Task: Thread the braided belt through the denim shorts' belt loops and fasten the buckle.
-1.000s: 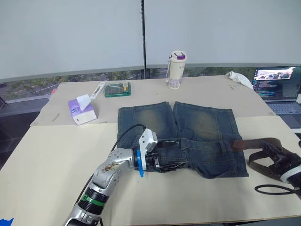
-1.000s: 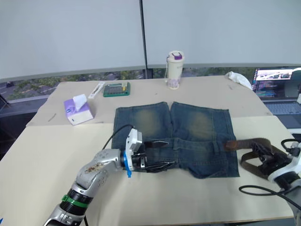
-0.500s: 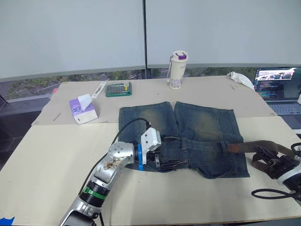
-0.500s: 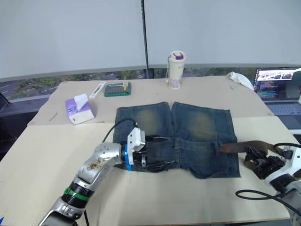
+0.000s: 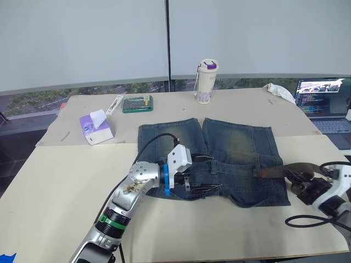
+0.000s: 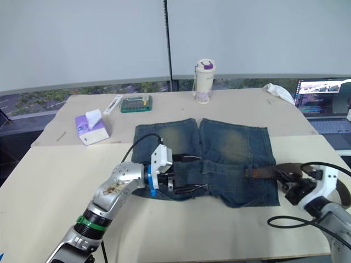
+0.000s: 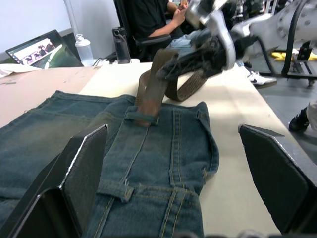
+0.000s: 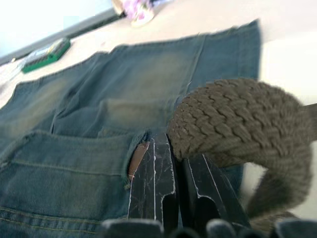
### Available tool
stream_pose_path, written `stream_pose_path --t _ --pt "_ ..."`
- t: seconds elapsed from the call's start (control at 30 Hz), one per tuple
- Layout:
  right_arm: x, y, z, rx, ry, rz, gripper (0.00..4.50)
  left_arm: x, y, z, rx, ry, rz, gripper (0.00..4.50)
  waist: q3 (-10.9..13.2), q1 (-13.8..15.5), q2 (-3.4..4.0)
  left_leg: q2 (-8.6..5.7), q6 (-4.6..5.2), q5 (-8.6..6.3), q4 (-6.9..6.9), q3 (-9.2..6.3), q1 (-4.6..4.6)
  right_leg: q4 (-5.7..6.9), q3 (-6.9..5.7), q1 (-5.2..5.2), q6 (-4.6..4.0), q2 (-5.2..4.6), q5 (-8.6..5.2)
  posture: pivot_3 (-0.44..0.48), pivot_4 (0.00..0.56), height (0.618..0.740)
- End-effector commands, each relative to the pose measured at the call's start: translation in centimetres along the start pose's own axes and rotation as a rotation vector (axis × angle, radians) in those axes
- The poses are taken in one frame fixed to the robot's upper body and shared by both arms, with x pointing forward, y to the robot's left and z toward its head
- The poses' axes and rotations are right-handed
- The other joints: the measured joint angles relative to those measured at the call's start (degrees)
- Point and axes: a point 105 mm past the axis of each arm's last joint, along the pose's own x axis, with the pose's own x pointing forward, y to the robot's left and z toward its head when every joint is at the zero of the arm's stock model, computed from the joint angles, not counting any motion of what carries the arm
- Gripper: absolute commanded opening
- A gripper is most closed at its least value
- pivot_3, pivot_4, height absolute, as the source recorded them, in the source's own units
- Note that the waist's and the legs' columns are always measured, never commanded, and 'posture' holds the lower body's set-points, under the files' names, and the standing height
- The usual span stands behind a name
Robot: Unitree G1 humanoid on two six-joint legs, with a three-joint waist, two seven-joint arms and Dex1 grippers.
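Observation:
The denim shorts (image 5: pixel 230 148) lie flat mid-table, waistband toward me. My left gripper (image 5: pixel 204 175) is held open above the waistband's left half, its fingers (image 7: pixel 74 178) spread wide over the denim. The braided belt (image 5: pixel 270 172) comes in from the right, and its brown tip sits under a belt loop (image 7: pixel 141 116) on the waistband's right side. My right gripper (image 5: pixel 292 179) is shut on the belt just right of the shorts' edge, and the rest of the belt (image 8: pixel 237 124) curls over its fingers (image 8: pixel 153 183). The buckle is hidden.
A lidded cup (image 5: pixel 207 74), green box (image 5: pixel 137 104), purple tissue pack (image 5: pixel 96 127) and white cloth (image 5: pixel 279 91) stand at the table's back. A laptop (image 5: pixel 323 96) is far right. A black cable (image 5: pixel 307 221) loops near the front right edge. A seated person (image 7: pixel 153 20) is beyond the table.
My right gripper has moved left toward the shorts, carrying the belt's tip further in under the right-side loop. My left gripper has shifted slightly further over the waistband.

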Motion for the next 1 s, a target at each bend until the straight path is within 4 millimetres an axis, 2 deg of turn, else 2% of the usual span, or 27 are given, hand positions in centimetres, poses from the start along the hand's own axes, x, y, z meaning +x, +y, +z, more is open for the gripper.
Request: stream_pose_path --t 0.03,0.13,0.3,0.4,0.53,0.67,1.0 --pt "1.1 0.7 -1.2 0.009 0.061 0.036 0.0 0.3 0.0 0.9 0.01 -0.028 -0.016 4.48 0.0 0.03 0.01 0.0 0.0 0.0 0.0 0.0 0.0 0.0 0.0 0.0 0.0 0.01 0.0 0.0 0.15 0.74" --pt "2.1 1.3 -1.8 0.055 0.054 0.067 0.0 0.9 0.0 0.3 -0.011 -0.02 -0.027 4.48 -0.01 0.13 0.01 -0.01 0.0 0.0 0.06 -0.01 -0.01 0.0 -0.03 0.0 0.0 0.0 0.0 0.0 0.15 0.74" --pt "2.8 2.8 -2.0 0.204 0.02 0.153 0.0 2.2 1.7 0.2 -0.122 -0.059 0.025 4.48 0.0 0.17 0.0 -0.08 0.0 0.0 0.12 -0.03 -0.03 0.0 -0.05 0.0 0.01 -0.03 0.01 0.0 0.15 0.74" --pt "2.6 3.6 -2.0 0.352 -0.008 0.218 0.0 3.3 2.1 -0.6 -0.199 -0.048 0.036 4.48 -0.01 0.09 0.01 -0.06 0.02 -0.01 0.12 -0.03 -0.02 0.02 -0.04 0.0 0.01 -0.03 0.01 0.0 0.15 0.74" --pt "2.2 3.8 -2.0 0.507 -0.061 0.254 0.0 4.7 2.9 -1.3 -0.393 -0.076 0.083 4.48 -0.01 0.0 0.01 -0.02 0.05 -0.02 0.12 -0.03 -0.02 0.04 -0.03 0.0 0.01 0.0 0.01 0.0 0.15 0.74" --pt "2.0 4.3 -1.3 0.606 -0.132 0.297 0.0 5.1 3.7 -1.9 -0.494 -0.087 0.141 4.48 -0.01 -0.07 0.0 0.0 0.05 -0.03 0.12 -0.02 -0.02 0.05 -0.03 -0.01 0.01 0.04 0.01 0.0 0.15 0.74" --pt "1.5 6.3 -0.5 0.638 -0.177 0.403 0.0 5.9 1.6 -3.3 -0.615 -0.037 0.06 4.48 -0.02 -0.09 0.04 -0.03 0.05 -0.03 0.13 -0.01 -0.03 0.07 -0.01 -0.03 0.02 0.02 0.02 0.0 0.15 0.74"
